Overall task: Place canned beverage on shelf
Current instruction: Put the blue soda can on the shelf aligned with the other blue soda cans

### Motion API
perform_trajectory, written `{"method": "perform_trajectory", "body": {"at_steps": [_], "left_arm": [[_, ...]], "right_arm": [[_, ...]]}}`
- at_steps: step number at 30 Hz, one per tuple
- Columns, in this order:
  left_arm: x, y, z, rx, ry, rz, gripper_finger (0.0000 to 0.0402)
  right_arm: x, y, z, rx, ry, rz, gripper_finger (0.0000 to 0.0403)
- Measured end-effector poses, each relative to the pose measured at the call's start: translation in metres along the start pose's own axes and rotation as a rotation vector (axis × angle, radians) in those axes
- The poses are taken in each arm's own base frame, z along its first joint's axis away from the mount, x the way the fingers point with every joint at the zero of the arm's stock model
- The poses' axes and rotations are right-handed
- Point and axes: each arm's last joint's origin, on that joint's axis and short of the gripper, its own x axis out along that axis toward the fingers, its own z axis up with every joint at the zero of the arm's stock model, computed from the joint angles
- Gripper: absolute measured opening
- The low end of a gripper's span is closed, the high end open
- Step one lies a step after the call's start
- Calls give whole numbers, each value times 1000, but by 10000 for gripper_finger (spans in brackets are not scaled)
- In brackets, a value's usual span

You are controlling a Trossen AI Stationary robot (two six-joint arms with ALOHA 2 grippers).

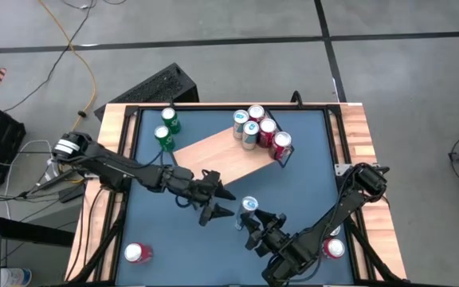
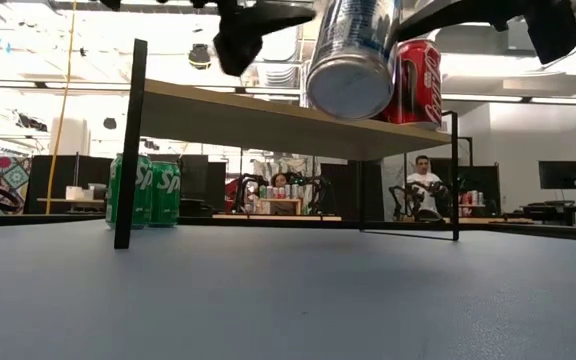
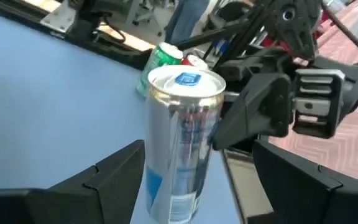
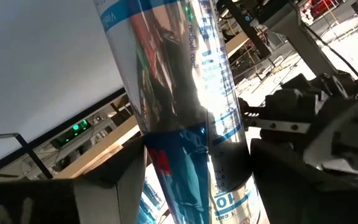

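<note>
Silver can (image 1: 248,206) is lifted off the desk, pinched by right claw (image 1: 249,226); left claw (image 1: 223,205) spread beside it. Judged rigid, slick, dentable: grip mid-body.

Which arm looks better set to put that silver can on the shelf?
Probably right: the right claw grips the lifted silver can; the left claw is open beside it, and the shelf is near.

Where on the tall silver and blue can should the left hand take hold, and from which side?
Its straight round wall, at mid-height. The slim silver and blue can hangs off the table in the right hand, so the open left hand should come from the opposite side.
</note>
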Motion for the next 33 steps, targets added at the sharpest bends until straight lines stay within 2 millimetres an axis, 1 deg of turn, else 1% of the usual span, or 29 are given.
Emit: {"method": "perform_trajectory", "body": {"at_steps": [5,10,20,24,27,31,33], "left_arm": [[12,7,-1,-37,-40,-91,284],[20,11,-6,-52,-67,-114,284],[20,12,-7,-40,-52,-100,284],[20,18,-7,-30,-34,-75,284],[20,19,-6,-21,-40,-75,284],[20,18,-6,-13,-44,-74,284],[20,18,-6,-15,-42,-78,284]], "right_arm": [[0,0,0,6,-1,-1,260],[0,0,0,9,-2,-1,260],[2,-1,0,12,0,3,259],[-2,0,1,3,-13,-3,247],[-6,0,2,-2,-20,-11,234],[-7,0,2,-10,-21,-11,225],[-4,-1,1,-12,-15,-6,225]]}}
